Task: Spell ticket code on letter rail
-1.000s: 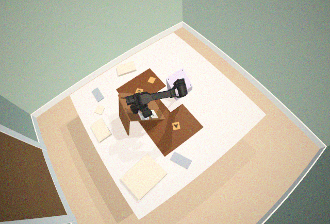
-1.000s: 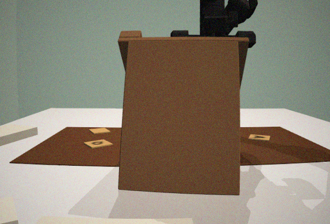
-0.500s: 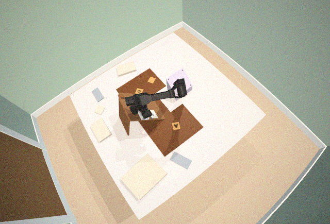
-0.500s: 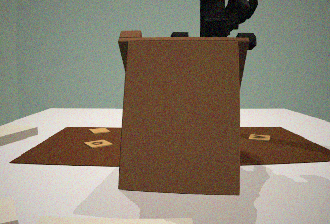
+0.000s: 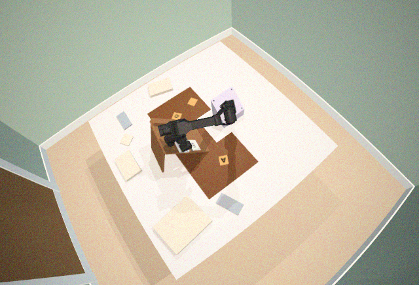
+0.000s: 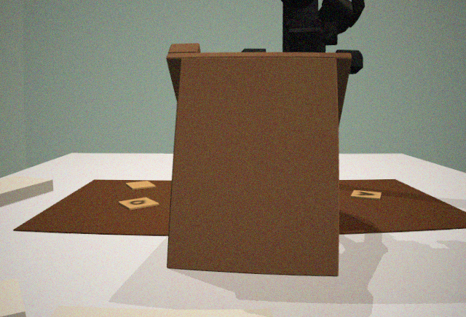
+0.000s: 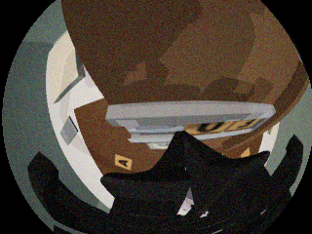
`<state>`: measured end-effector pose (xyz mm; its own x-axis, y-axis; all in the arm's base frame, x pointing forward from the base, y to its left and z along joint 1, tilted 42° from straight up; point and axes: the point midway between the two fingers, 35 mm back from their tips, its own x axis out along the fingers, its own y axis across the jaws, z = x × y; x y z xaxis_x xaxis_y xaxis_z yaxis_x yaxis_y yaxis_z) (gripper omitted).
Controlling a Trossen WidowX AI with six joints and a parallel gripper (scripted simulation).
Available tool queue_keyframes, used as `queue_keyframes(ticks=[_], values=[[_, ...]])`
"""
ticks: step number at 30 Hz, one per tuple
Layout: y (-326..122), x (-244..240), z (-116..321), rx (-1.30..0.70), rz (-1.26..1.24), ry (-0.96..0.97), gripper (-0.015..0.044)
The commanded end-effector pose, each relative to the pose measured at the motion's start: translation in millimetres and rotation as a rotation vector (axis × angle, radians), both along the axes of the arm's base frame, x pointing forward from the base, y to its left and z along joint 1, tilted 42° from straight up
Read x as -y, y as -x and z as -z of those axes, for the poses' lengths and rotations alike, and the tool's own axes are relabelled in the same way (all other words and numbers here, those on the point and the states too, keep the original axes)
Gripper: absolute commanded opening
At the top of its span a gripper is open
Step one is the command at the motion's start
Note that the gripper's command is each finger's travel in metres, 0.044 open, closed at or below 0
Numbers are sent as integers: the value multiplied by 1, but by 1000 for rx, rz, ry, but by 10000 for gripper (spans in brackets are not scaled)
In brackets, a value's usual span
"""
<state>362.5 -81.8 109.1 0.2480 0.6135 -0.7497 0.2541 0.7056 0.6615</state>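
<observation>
Two tiles [image 7: 203,128] sit in the rail [image 7: 190,110] while the end effector [image 7: 179,135], closed on nothing, hangs beside them; a sideways push could wedge them, and dragging low might scrape the board [image 5: 157,146] [image 6: 255,162] [image 7: 146,44].

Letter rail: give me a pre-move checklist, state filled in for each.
1. Hand free of any tile: ok, closed on nothing.
2. At least one tile in the rail: ok, two show, at one end.
3. Rail reads the ticket's code: cannot tell, the ticket's print isn't legible.
4. Loose A tile lying flat on the brown mat: ok.
5. Loose O tile on the counter, not knocked off: ok.
6. Letter readable on the remaining loose tile: not ok, no letter shows.
</observation>
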Motion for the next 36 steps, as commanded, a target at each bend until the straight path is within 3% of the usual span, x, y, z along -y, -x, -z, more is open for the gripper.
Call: queue_keyframes(ticks=[1, 36], values=[[-3, -2, 3, -4, 2, -7, 0], [-3, 3, 9, -4, 2, -6, 0]])
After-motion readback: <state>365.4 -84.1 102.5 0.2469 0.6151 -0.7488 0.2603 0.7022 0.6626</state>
